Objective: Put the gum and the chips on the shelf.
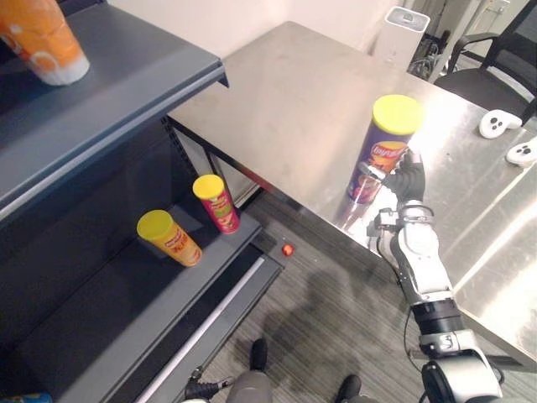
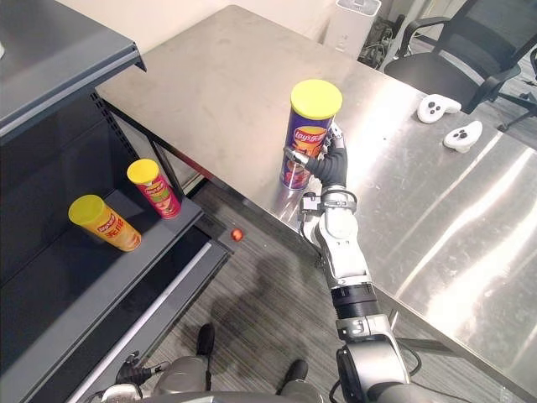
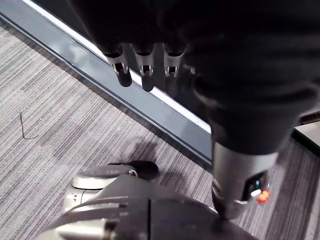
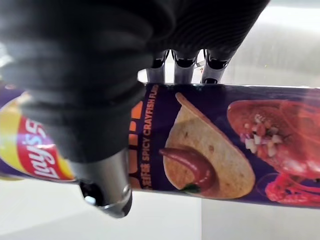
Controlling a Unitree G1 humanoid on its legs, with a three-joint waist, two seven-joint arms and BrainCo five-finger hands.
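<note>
within right robot hand (image 2: 332, 168) — chips can (image 2: 310, 126)

brushed steel table (image 1: 277, 109), glossy chips can (image 1: 382, 151), matt shelf (image 1: 126, 75)

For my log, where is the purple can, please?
In the eye views the purple can stands on the steel table near its edge, held by the right hand.

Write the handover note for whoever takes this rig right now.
Right hand: shut on the purple chips can, upright on the steel table near its edge.
Left hand: open, hanging over the floor, holding nothing.
Lower shelf: an orange can and a red can already on it.
To do: carry the purple chips can to the shelf. Gum not identifiable; a small red thing lies on the floor by the shelf.
</note>
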